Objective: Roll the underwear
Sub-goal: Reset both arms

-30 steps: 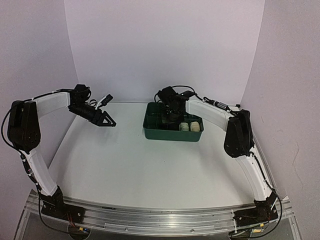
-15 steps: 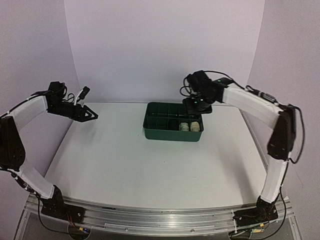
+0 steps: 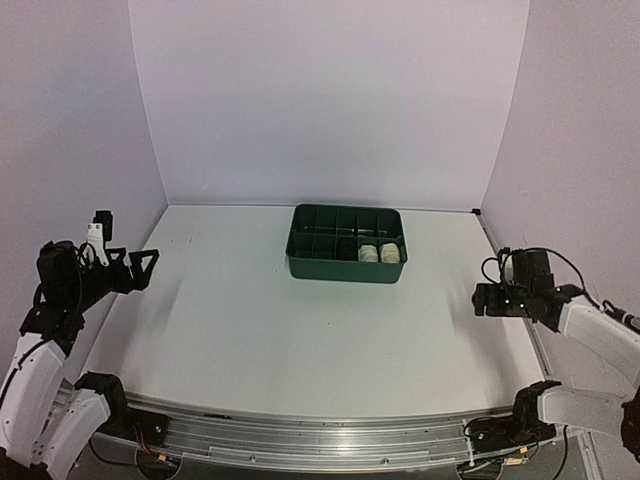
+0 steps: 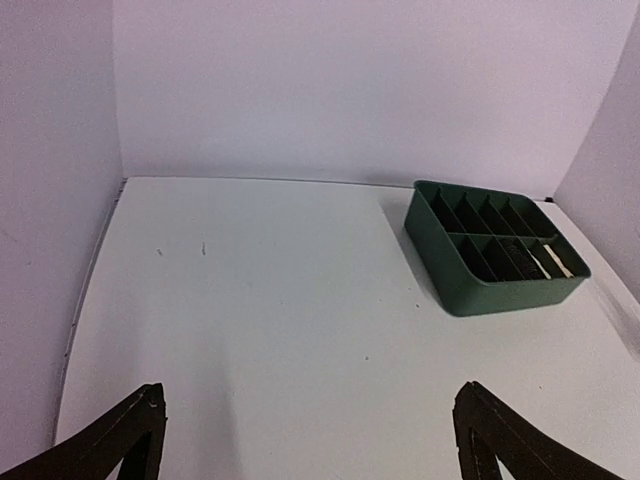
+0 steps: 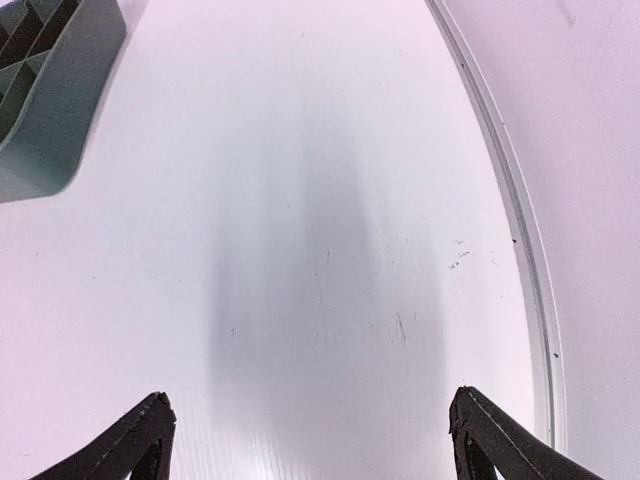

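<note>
The green tray (image 3: 300,243) stands at the back middle of the table. Two pale rolled pieces of underwear (image 3: 368,254) (image 3: 389,253) lie side by side in its front right compartments. In the left wrist view the tray (image 4: 440,268) shows a pale roll of underwear (image 4: 556,262) at its right end. The compartment beside it looks dark and I cannot make out what is in it. My left gripper (image 3: 147,270) (image 4: 310,425) hovers open and empty at the table's left edge. My right gripper (image 3: 481,301) (image 5: 308,425) hovers open and empty near the right edge.
White walls close in the back and both sides of the table. A raised rim (image 5: 520,230) runs along the table's right edge beside my right gripper. The tray's corner (image 5: 50,120) shows at the upper left of the right wrist view.
Both arms have drawn back from the tray towards the near corners. The right gripper left the tray's compartments and opened wide. The left gripper swung out to the left edge.
</note>
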Tool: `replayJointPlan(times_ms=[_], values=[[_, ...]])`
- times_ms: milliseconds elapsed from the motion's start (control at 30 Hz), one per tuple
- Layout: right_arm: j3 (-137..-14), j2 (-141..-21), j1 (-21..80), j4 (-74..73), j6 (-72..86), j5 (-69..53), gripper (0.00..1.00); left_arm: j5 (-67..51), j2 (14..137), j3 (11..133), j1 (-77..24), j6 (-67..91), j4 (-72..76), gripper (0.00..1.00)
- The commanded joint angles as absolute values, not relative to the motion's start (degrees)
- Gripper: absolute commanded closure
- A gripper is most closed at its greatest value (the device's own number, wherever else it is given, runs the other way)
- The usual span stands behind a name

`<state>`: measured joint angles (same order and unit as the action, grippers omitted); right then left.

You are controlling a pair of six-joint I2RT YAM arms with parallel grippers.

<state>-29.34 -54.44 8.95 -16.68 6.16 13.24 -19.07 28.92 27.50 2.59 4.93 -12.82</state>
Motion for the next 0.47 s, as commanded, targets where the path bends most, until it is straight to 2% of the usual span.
replayJointPlan(times_ms=[0,167,333,433], values=[[-19.5,-50.9,7.9,14.1,-1.7,12.1,0.06,-10.1,28.4,22.0,2.7,10.3,-10.5,0.00],[-14.9,-59.1,6.9,26.1,-1.4,12.1,0.04,-8.6,33.4,24.8,2.7,11.8,-12.0,0.00],[-9.1,-67.1,6.9,40.7,3.8,9.1,0.04,-12.6,40.7,25.8,2.7,10.3,-9.6,0.00],[-10.0,-69.0,6.9,41.4,3.2,7.2,0.04,-14.7,40.2,24.8,3.3,9.7,-7.4,0.00]])
